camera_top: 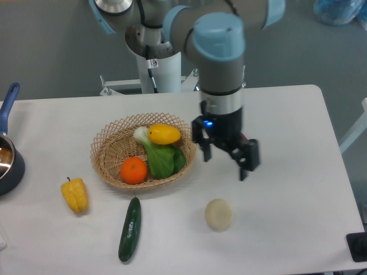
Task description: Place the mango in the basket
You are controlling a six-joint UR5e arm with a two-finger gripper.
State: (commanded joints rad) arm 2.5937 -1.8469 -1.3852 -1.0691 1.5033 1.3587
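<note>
Mango (164, 134) lies inside the basket (109, 143), at its far right part, resting on top of the green bok choy (159, 158). An orange (133, 170) sits in the near part of the basket, touching the bok choy on its left side. The mango is close to the right rim but does not hang over it.

The gripper (225, 159) hangs just right of the basket, above the table (287, 143). Its two fingers are spread apart and hold nothing. The left finger (205, 150) is very near the basket rim; I cannot tell if it touches it. The right finger (245, 166) points down to bare table.

On the near side of the basket, a cucumber (130, 229) lies almost upright in the picture, its far end just beside the basket rim. A yellow pepper (75, 195) sits to the near left, apart from the basket. A pale round thing (219, 214) lies near the gripper, on its near side, not touching it.

At the left edge of the table there is a dark pan (8, 160) with a blue handle, partly cut off by the picture. The right half of the table, from the gripper to the right edge, shows mostly white surface, with a dark red thing partly hidden behind the gripper and a black thing at the near right corner.
</note>
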